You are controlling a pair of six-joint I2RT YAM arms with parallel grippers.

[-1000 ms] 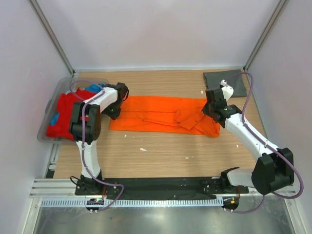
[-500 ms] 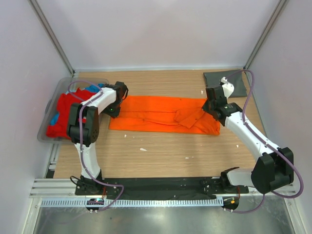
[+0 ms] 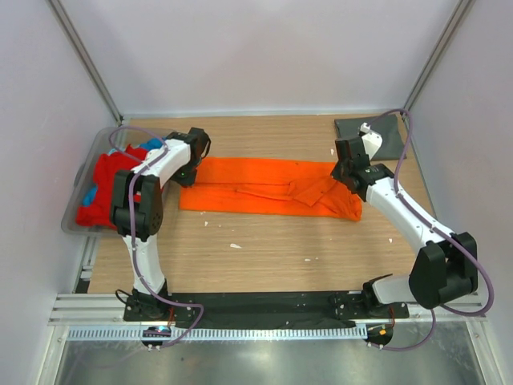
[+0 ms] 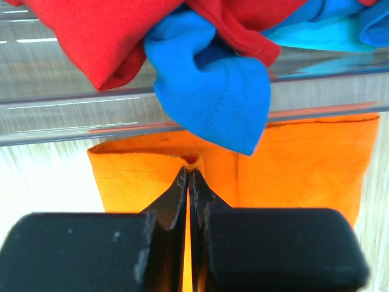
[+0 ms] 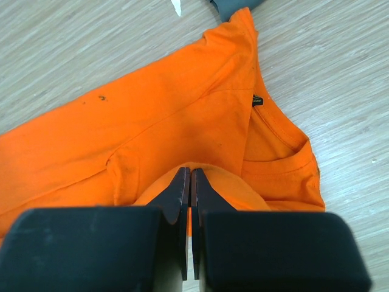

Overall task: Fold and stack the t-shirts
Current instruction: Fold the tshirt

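Now the left gripper (image 4: 189,173) is clenching the hem, the right gripper (image 5: 187,173) the collar end, of the orange t-shirt (image 3: 264,188) lying on the counter (image 3: 280,249). Folding likely needs both lifting together.

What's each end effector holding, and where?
Both pinch the bright orange cloth t-shirt: left end effector at its hem, right end effector on a raised fold near the collar.

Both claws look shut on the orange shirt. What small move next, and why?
Probably lift both ends together. The left claw pinches the orange shirt at its end by the tub, the right claw a bunched fold near the collar; the cloth lies flat, so raising frees it for folding.
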